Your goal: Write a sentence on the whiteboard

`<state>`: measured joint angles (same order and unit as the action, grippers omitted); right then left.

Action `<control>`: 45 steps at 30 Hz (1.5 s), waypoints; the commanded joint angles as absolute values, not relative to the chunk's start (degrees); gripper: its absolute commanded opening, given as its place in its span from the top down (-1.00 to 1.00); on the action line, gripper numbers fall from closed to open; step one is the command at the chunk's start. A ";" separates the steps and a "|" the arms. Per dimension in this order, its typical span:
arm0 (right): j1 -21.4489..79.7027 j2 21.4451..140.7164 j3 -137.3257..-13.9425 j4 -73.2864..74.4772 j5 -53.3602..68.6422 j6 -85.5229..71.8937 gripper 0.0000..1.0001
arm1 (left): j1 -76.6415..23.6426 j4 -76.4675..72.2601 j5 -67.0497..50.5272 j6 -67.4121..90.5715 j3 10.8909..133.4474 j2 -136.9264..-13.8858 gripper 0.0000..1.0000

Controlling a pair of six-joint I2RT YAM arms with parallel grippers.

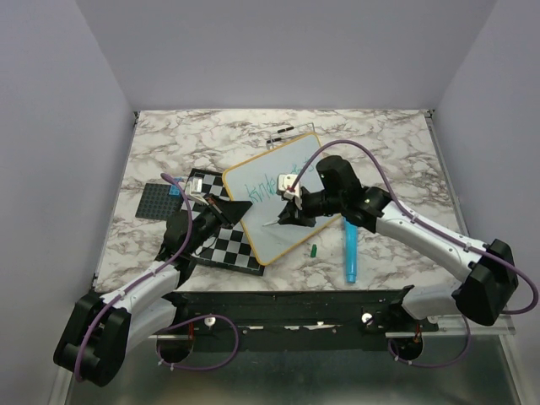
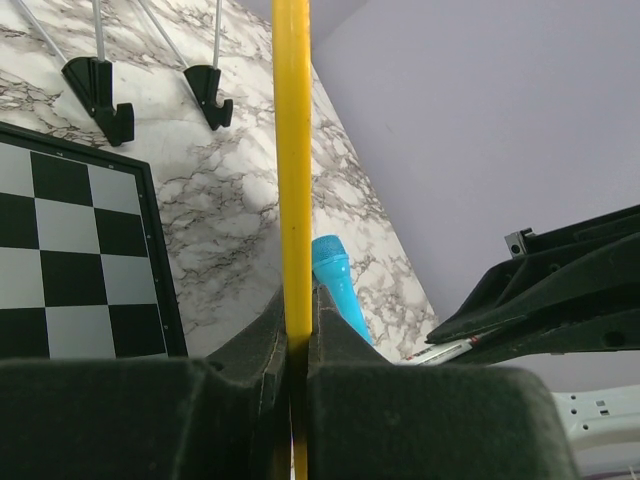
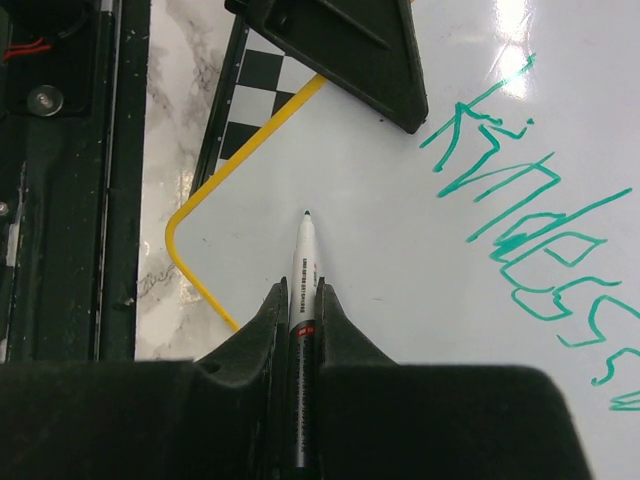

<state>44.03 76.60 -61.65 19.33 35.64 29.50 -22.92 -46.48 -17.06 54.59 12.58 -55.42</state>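
Robotics lab test cell: plain lilac walls [image 1: 59,126] enclose a marble-patterned worktop [image 1: 388,143] with a left arm [image 1: 143,287] and right arm [image 1: 430,232] bolted on.

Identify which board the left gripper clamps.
The whiteboard, glossy and yellow-framed, pinched at its edge by the left gripper; the checkered board lies flat, unheld.
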 commanded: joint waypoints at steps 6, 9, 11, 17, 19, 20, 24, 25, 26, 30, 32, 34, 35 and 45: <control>45.79 78.49 -63.63 15.21 30.06 27.33 0.99 | -23.29 -55.11 -15.29 56.95 13.27 -54.40 1.00; 45.70 79.01 -64.07 15.12 29.71 26.98 0.99 | -23.29 -55.37 -15.38 57.04 13.18 -54.49 1.00; 45.70 79.36 -64.33 15.03 29.62 26.63 0.99 | -23.29 -55.55 -15.38 57.04 13.18 -54.58 1.00; 45.79 80.24 -64.51 15.55 29.44 26.54 0.99 | -23.38 -55.72 -15.47 57.13 13.10 -54.67 1.00; 45.79 80.24 -64.51 15.99 29.44 26.72 0.99 | -23.38 -55.81 -15.38 57.22 13.01 -54.67 1.00; 45.79 80.24 -64.51 16.17 29.53 26.81 0.99 | -23.38 -55.81 -15.38 57.13 13.01 -54.67 1.00; 45.70 79.72 -64.07 18.10 30.23 27.68 0.99 | -23.38 -55.72 -15.38 57.04 12.92 -54.32 1.00; 45.79 79.54 -63.90 18.54 30.41 27.86 0.99 | -23.38 -55.72 -15.38 57.04 12.92 -54.40 1.00; 45.70 79.37 -63.55 18.89 30.41 28.12 0.99 | -23.38 -55.72 -15.29 56.95 12.92 -54.40 1.00; 45.70 78.14 -62.41 20.91 31.20 29.00 0.99 | -23.38 -55.81 -15.29 56.95 12.75 -54.58 1.00; 45.70 77.96 -62.05 21.53 31.81 29.18 0.99 | -23.38 -55.99 -15.38 56.95 12.74 -54.67 1.00; 45.70 77.96 -61.79 22.23 32.60 29.35 0.99 | -23.38 -55.99 -15.38 56.95 12.66 -54.67 1.00; 45.70 78.13 -61.79 22.50 32.69 29.36 0.99 | -23.38 -55.99 -15.29 56.95 12.66 -54.67 1.00; 45.79 78.40 -62.49 21.54 30.94 28.57 0.99 | -23.38 -55.99 -15.29 56.87 12.66 -54.75 1.00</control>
